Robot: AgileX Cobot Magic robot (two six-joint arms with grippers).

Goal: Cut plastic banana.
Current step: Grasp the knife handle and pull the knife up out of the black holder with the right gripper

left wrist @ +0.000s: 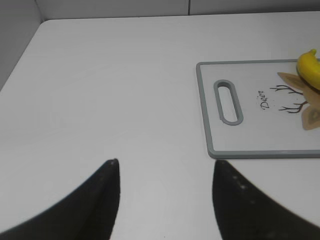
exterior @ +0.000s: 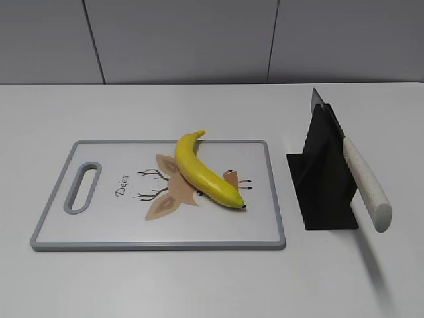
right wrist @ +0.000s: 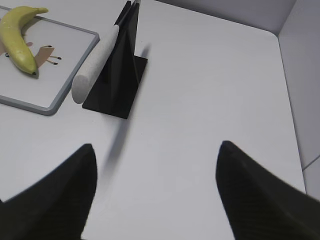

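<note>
The plastic banana (exterior: 203, 174) is bright yellow with a dark tip and lies whole, slantwise, across the middle of a white cutting board (exterior: 99, 228) with a grey rim. It also shows in the right wrist view (right wrist: 17, 40) and, partly, in the left wrist view (left wrist: 311, 67). A knife with a speckled white handle (exterior: 366, 182) rests slanted in a black stand (exterior: 324, 179) right of the board. My left gripper (left wrist: 165, 162) is open and empty over bare table left of the board. My right gripper (right wrist: 156, 145) is open and empty, near the stand. Neither gripper shows in the exterior view.
The board has a handle slot (exterior: 83, 187) at its left end and a deer drawing under the banana. The white table (exterior: 199, 285) meets a grey panelled wall (exterior: 199, 40) at the back. A side wall (right wrist: 305, 75) stands at the table's right edge.
</note>
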